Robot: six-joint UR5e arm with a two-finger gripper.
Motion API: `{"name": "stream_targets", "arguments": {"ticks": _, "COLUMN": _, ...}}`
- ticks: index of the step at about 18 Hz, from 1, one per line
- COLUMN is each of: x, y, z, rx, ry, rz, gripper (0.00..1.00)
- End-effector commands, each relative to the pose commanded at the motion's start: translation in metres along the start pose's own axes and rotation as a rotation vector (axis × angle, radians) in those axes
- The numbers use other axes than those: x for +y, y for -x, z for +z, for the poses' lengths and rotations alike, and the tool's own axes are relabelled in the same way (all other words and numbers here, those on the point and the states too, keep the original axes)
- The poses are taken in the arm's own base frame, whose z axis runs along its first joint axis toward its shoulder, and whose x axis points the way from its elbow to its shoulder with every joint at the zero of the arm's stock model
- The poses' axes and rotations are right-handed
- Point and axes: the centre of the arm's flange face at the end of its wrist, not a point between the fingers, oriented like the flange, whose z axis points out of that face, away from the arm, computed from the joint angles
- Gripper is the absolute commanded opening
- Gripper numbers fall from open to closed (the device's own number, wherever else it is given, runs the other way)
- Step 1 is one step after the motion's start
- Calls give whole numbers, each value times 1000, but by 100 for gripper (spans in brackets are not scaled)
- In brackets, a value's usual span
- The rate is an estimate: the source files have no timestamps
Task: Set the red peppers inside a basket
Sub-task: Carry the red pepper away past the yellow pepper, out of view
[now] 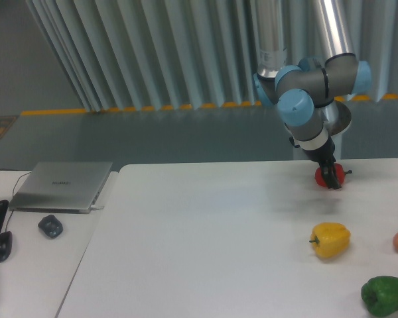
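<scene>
At the table's (205,232) far right edge sat the red pepper (330,175); the gripper (331,179) stood above it, fingers open; a firm grasp was yet to come; the yellow pepper (330,240) lay nearer, well apart.

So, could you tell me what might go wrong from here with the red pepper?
The hand is still above the red pepper, and its grip is yet to come; a shallow hold on glossy skin may slip on lifting. No basket is in view, so the drop point is unknown. The pepper lies near the table's far edge and could roll off if nudged.
</scene>
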Motion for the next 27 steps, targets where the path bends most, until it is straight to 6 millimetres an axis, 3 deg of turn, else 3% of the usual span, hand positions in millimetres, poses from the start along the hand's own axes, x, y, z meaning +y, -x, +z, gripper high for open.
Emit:
{"name": "stream_targets", "arguments": {"ticks": 6, "x": 5, "y": 0, "z": 0, "rx": 0, "ry": 1, "rz": -18, "gripper": 35}}
{"name": "stream_targets", "arguments": {"ticks": 7, "x": 6, "y": 0, "z": 0, "rx": 0, "ry": 1, "rz": -21, "gripper": 32}}
{"name": "stream_targets", "arguments": {"ticks": 12, "x": 16, "y": 3, "z": -7, "rx": -16, "ry": -7, "rz": -36, "gripper": 26}}
{"name": "stream_targets", "arguments": {"ticks": 18, "x": 40, "y": 20, "z": -34, "rx": -64, "ry": -23, "rz": -74, "gripper": 25}}
{"name": "stream_targets", "arguments": {"ticks": 21, "x": 63, "y": 32, "z": -45, "rx": -87, "ry": -61, "rz": -120, "gripper": 24}}
{"name": "stream_targets", "arguments": {"ticks": 25, "x": 110, "y": 55, "z": -71, "rx": -134, "ry": -125, "rz": -204, "gripper": 24}}
{"name": "stream_targets", "arguments": {"ticks": 27, "x": 127, "y": 73, "z": -74, "rx": -116, "ry": -145, "rz": -221, "gripper": 23}}
